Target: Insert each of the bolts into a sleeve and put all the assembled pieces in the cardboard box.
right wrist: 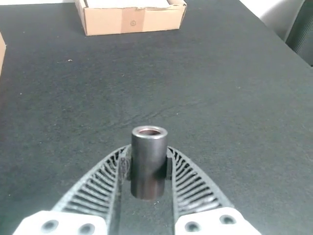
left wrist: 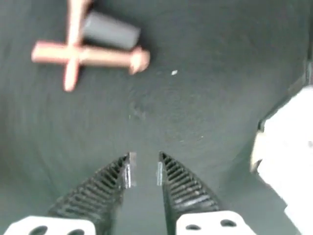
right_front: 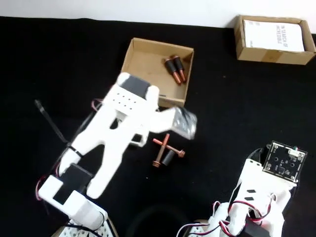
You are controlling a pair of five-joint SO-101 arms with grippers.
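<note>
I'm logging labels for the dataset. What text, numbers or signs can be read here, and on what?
White sheet in the far cardboard box: printed lines, too small to read.
Round mark on that box's side: too blurred to read.
Sleeve in the right hand: no marking visible.

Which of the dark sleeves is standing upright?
The sleeve between the fingers of the right gripper; the loose sleeve beside the crossed bolts lies on its side.

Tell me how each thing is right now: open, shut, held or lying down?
left end effector, open, empty.
right end effector, shut on a sleeve.
held sleeve, upright, no bolt inside.
two bolts, lying crossed, not inserted.
loose sleeve, lying on its side.
cardboard box, open, two assembled pieces inside.
</note>
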